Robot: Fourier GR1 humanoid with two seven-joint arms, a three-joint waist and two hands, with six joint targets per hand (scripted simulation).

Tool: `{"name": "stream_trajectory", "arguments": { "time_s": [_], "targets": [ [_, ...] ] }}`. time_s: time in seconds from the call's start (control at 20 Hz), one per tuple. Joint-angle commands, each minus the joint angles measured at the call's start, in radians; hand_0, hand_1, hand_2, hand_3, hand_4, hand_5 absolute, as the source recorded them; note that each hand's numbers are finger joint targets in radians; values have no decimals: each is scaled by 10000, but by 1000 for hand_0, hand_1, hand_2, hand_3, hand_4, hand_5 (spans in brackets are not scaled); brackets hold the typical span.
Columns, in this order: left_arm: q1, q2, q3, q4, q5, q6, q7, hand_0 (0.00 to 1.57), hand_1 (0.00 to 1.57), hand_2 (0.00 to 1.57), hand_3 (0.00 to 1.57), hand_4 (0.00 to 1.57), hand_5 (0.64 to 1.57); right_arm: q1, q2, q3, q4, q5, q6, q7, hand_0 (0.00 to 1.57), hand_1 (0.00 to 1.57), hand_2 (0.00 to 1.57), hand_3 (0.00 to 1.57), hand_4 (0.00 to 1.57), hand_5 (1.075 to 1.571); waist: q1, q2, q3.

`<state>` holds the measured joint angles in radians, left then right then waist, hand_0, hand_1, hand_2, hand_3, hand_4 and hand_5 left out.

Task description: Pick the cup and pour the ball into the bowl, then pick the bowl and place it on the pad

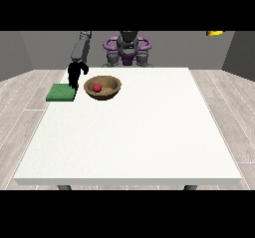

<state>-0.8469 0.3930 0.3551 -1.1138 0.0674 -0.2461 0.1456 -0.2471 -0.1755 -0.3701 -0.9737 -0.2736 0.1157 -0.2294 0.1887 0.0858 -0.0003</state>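
The hand at the view's left (74, 74) hangs dark above the far left part of the table (134, 132), between the green pad (61, 92) and the wooden bowl (102, 88); if its fingers are spread or curled, I cannot tell. It holds nothing that I can see, and only part of the yellow cup is visible, at the view's top right edge. The red ball (96, 87) lies already inside the bowl, so I judge the pouring is done and the step in hand is picking the bowl. The next move calls for a grasp on the bowl's near rim, then a short carry to the pad just beside it. The bowl is round, shallow and brown like wood; the pad is flat and square; the table is white and smooth.
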Motion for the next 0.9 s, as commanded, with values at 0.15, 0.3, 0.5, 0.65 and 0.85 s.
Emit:
{"name": "stream_trajectory", "arguments": {
  "time_s": [0.15,0.3,0.5,0.65,0.85],
  "targets": [
    [514,1152,710,-229,1047,-830,390,0,0,0,0,1001,1542,-1092,-215,65,1567,-21,220,-465,0,0,0,0,582,1558,-453,179,8],
    [393,1097,607,-694,1363,-707,1046,0,0,0,0,1009,1536,-1147,282,266,2480,358,-89,-1563,0,0,0,0,536,1554,-336,276,11],
    [1296,1353,747,-1033,1413,-940,287,0,0,0,0,1018,1538,-1428,93,159,3139,329,-63,-2044,0,0,0,0,514,1552,-351,596,9],
    [677,1711,889,-1400,1855,-860,885,0,0,0,0,1017,1536,-1941,-303,-30,3877,258,370,-2754,0,0,0,0,476,1548,-234,1129,15],
    [705,1891,937,-1592,2191,-1028,1273,0,0,0,0,1018,1540,-1848,-190,-7,4060,266,227,-2919,0,0,0,0,449,1546,-149,1123,14]
  ]
}}
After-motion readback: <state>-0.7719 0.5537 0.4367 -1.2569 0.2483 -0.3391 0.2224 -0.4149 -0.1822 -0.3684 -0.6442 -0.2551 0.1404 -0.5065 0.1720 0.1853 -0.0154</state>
